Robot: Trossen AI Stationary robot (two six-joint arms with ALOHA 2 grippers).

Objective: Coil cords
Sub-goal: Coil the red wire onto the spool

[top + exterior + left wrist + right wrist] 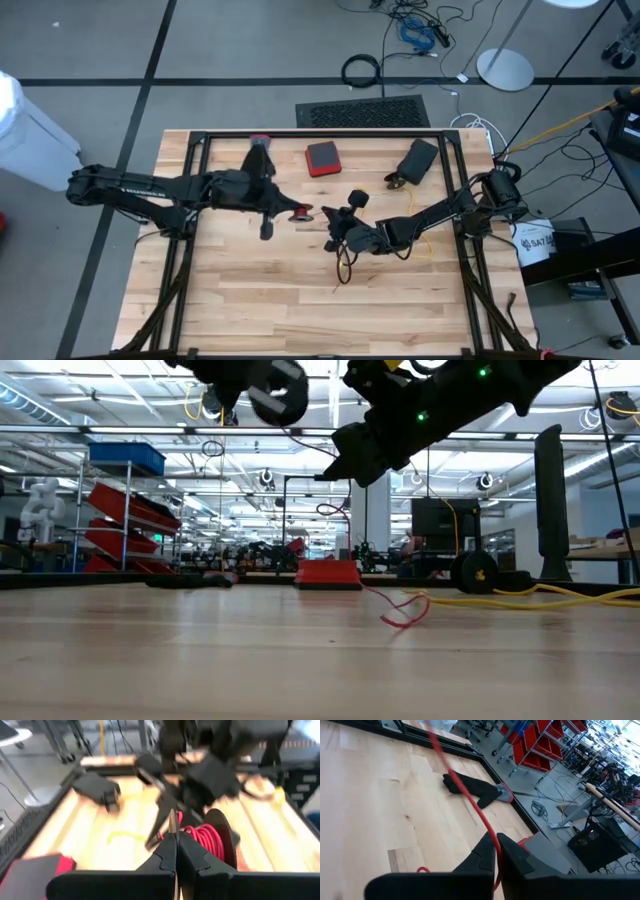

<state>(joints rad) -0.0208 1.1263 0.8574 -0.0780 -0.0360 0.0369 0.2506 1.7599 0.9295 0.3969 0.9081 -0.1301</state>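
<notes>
A small spool (205, 837) wound with red cord sits at the tip of my left gripper (176, 840), which is shut at mid-table (292, 213). Just right of it, my right gripper (496, 847) (338, 230) is shut on the red cord (470, 802). The cord's loose end (344, 268) drops below the right gripper and lies curled on the table (405, 610). A yellow cord (425, 245) lies on the wood under the right arm, seen low as a long yellow line (520, 598). My left gripper is shut at the spool's side, with a thin upright piece (172, 820) showing between its fingertips. The fingers hide which part of the spool they pinch. It comes from the table's left, nearly level, and the spool is lifted clear of the table. My right gripper pinches a single strand of red cord (492, 837) between its two fingers. It comes from the table's right, slanting slightly down. The strand runs straight away from the fingertips toward the left arm, clear of the table.
A black glove with a red cuff (258, 150) (475, 790) lies at the far left. A red box (322, 157) and a black block (415, 160) sit at the far side. A black frame (320, 134) borders the table. The near half is bare wood (300, 310).
</notes>
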